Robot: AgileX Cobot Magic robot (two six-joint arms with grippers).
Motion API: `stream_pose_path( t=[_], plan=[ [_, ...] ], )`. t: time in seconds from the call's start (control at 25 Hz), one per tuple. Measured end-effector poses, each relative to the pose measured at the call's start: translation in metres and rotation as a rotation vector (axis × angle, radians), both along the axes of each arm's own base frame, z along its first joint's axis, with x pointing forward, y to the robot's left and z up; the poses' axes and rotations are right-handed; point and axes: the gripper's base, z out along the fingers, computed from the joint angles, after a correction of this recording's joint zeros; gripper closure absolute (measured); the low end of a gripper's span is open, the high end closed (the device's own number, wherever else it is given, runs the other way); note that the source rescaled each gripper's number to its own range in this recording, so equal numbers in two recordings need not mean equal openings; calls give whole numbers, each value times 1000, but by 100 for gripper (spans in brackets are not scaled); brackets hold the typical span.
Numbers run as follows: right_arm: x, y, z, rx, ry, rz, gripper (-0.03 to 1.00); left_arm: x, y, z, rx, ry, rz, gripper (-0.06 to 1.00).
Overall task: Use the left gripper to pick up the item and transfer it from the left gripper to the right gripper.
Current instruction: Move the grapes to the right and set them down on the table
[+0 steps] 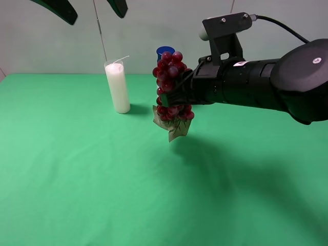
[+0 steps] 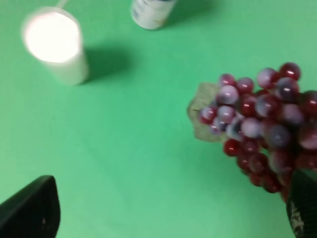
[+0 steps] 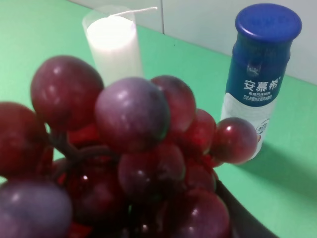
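Exterior high: the right gripper (image 1: 180,93) is clamped on the grapes (image 1: 170,77), which are held clear of the table, leaf below its fingers. The left gripper (image 1: 97,18) hangs well apart, fingers spread and empty, so the handover looks complete.

Left wrist: the grapes show beyond one spread finger; no writing is legible.

Right wrist: past the gripped bunch, the blue-capped bottle (image 3: 257,89) reads "安慕希".

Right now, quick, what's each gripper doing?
Left gripper: open, holding nothing.
Right gripper: closed on the grapes.
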Motion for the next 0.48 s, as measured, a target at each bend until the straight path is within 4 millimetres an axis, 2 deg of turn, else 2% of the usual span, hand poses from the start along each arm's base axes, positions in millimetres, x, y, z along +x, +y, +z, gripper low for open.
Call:
stream_pose_path(
  t=[0.28, 0.48],
  plan=[
    [0, 0, 0, 1, 1, -1, 95, -15, 19, 16, 48, -81, 21, 5],
    [0, 0, 0, 1, 1, -1, 95, -35, 40, 8, 148, -99, 40, 5]
  ],
)
